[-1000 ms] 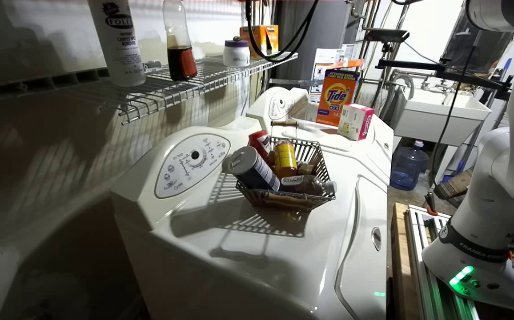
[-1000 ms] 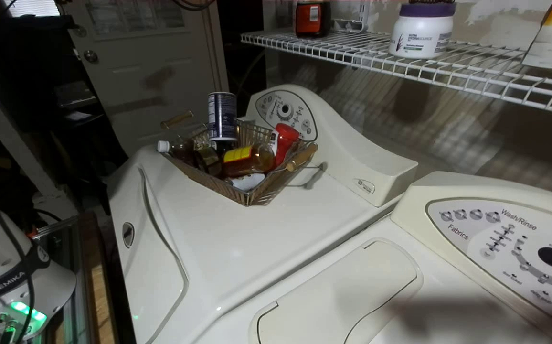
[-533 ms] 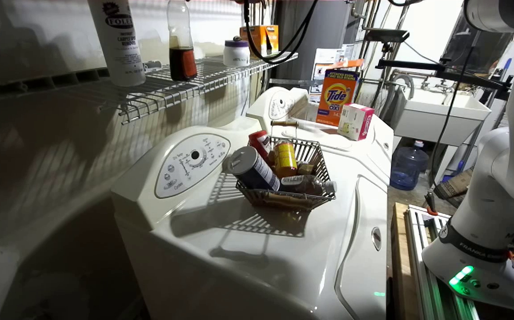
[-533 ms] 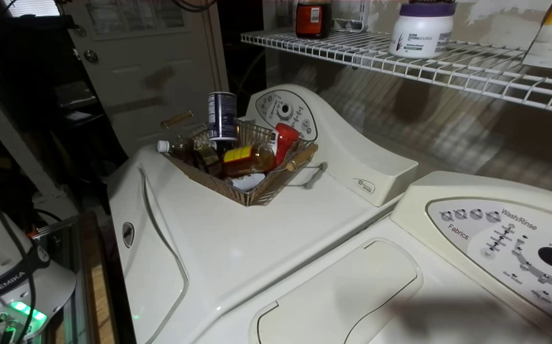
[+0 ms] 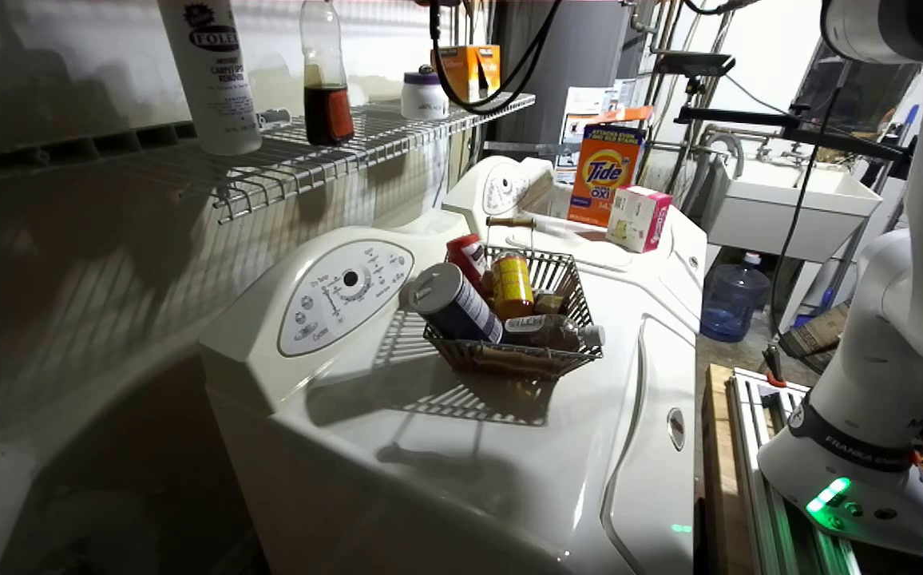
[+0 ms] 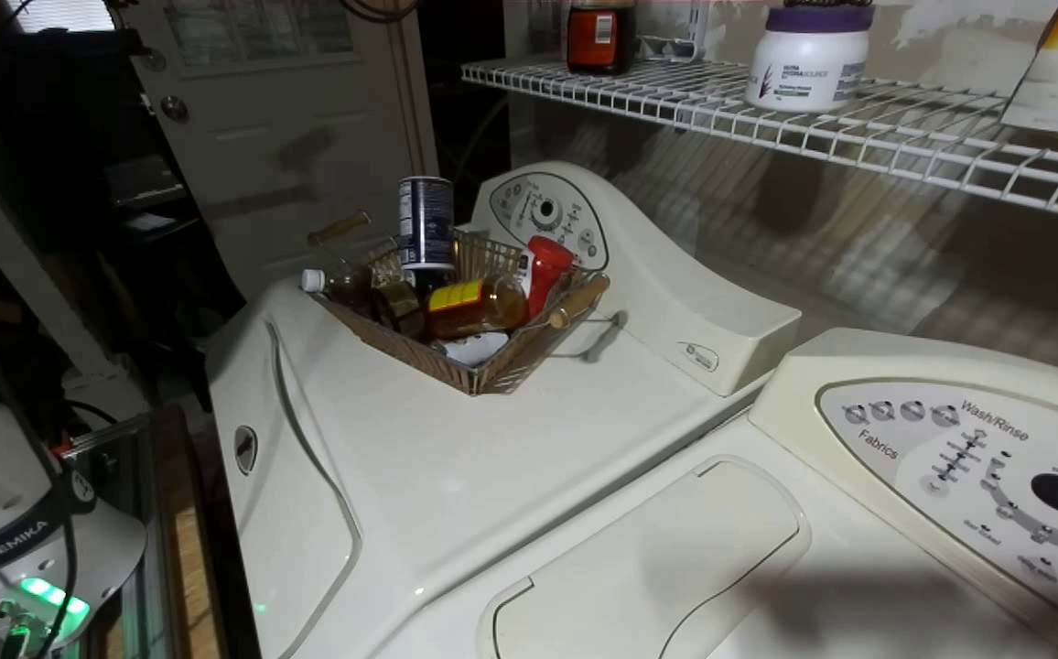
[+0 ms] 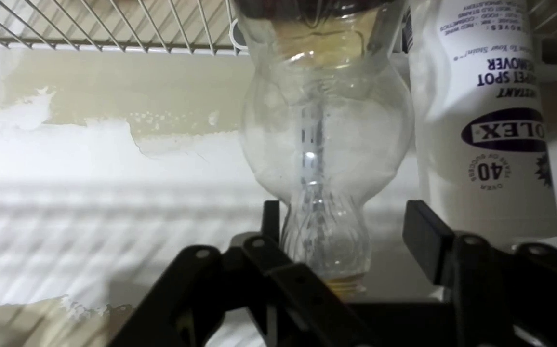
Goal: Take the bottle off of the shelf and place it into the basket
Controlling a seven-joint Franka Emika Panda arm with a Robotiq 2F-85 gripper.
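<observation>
While gaping wide with the tool and holding nothing, now go softly for that likely slick, squeezable, bottom-heavy bottle at the pinched clear waist!

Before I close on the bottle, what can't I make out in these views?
Gripper: out of frame in both exterior views.
Bottle top: cut off by the top edge in both exterior views; partly behind the gripper in the wrist view.
Bottle base: cut off by the wrist view's top edge.
Basket floor: mostly hidden by its contents in both exterior views.
</observation>
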